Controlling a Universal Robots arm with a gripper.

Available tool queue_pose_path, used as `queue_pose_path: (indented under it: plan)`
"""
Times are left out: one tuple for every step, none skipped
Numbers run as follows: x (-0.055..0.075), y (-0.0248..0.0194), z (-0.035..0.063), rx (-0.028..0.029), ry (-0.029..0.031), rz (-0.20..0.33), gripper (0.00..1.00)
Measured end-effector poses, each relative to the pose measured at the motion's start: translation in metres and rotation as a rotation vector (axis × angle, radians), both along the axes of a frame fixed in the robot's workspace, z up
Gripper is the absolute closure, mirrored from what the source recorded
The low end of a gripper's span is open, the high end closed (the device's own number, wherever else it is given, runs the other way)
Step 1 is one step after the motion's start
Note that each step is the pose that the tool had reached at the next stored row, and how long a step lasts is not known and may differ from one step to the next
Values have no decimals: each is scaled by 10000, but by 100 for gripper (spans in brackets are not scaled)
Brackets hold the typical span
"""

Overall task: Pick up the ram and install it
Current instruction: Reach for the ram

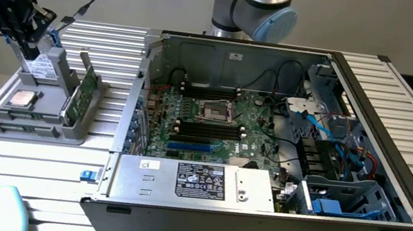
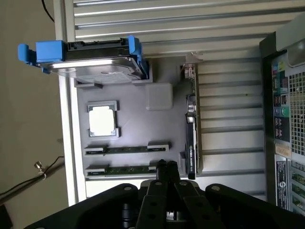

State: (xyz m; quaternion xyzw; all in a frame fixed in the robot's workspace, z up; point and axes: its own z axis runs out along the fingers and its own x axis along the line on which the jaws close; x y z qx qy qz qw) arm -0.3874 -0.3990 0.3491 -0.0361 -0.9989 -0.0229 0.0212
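Two rams, thin green sticks, lie side by side in slots of the grey holder tray (image 2: 157, 98): one ram (image 2: 126, 149) and a second ram (image 2: 127, 168). My gripper (image 2: 167, 165) is shut with nothing between its fingers; its tips hover above the end of the nearer stick, apart from it. In the exterior view the gripper (image 1: 31, 51) hangs over the tray (image 1: 39, 130) at the exterior view's left, well away from the open computer case (image 1: 268, 129).
The tray also holds a square silver processor (image 2: 101, 119), a hard drive in blue brackets (image 2: 90, 59) and an upright green expansion card (image 2: 190, 138). Inside the case the motherboard (image 1: 221, 126) has black memory slots (image 1: 206, 130); a power supply (image 1: 198, 182) sits at the front.
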Motion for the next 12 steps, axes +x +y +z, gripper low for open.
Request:
queue_pose_path:
  plan:
    - [-36, -3, -16, 1, 23, 0, 89]
    - [-63, -10, -31, 1, 57, 0, 89]
    - [-86, -20, -45, 1, 94, 0, 89]
    - [-108, -29, -57, 1, 131, 1, 89]
    - [-130, -39, -69, 0, 165, 0, 89]
    - [-150, -49, -81, 0, 198, 0, 89]
    - [-171, -60, -93, 0, 231, 0, 89]
    - [-191, -71, -104, 1, 257, -1, 89]
    - [-210, -81, -113, 0, 278, -1, 89]
    - [-228, -89, -119, -1, 289, 0, 89]
    - [-244, -99, -125, -2, 297, 0, 89]
    - [-257, -110, -130, -2, 303, 0, 89]
